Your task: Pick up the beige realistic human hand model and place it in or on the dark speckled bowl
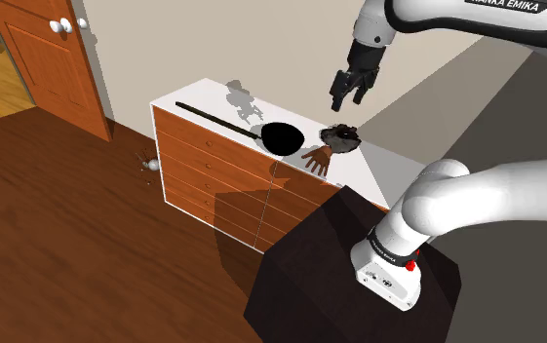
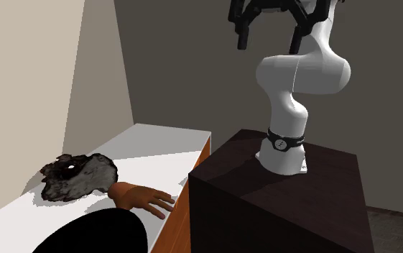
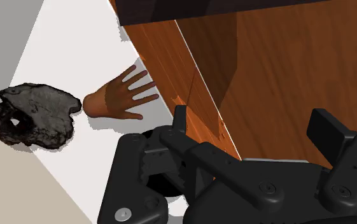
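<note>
While parked mid-frame on white dresser top (image 1: 203,95): black long-handled pan (image 1: 283,139), tan realistic hand model (image 1: 317,159) lying flat, wrist just beside dark speckled lumpy bowl (image 1: 340,137). Upper right: black two-finger gripper (image 1: 350,90), spread wide, clasping nothing.

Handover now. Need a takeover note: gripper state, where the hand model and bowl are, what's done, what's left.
Gripper: open, empty, up in the air above the white-topped wooden dresser.
Beige human hand model: lies flat on the dresser top near its front edge, wrist end toward the dark speckled lumpy bowl close beside it.
Black long-handled pan: on the hand model's other side.
Done: nothing; the hand model is not grasped.
Left: descend, grasp the hand model, lift it, set it in or on the bowl.
</note>
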Robot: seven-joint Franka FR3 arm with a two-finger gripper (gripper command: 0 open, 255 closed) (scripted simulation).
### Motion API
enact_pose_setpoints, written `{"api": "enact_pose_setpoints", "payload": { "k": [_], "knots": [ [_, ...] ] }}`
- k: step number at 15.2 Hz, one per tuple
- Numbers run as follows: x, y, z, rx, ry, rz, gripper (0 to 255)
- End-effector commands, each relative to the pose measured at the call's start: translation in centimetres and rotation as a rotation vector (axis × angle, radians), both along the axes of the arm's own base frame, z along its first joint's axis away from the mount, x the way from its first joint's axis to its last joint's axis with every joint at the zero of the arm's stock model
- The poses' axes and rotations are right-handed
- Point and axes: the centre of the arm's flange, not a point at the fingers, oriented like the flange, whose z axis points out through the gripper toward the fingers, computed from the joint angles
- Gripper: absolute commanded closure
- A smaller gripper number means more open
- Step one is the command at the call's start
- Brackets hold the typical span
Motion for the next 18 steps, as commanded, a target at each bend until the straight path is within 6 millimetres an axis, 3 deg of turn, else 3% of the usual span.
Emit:
{"api": "enact_pose_setpoints", "payload": {
  "k": [1, 18],
  "knots": [
    [0.0, 0.0, 0.0, 0.0, 0.0, 0.0, 0],
    [10.5, -11.2, -16.9, -0.054, 0.216, 0.505, 0]
  ]
}}
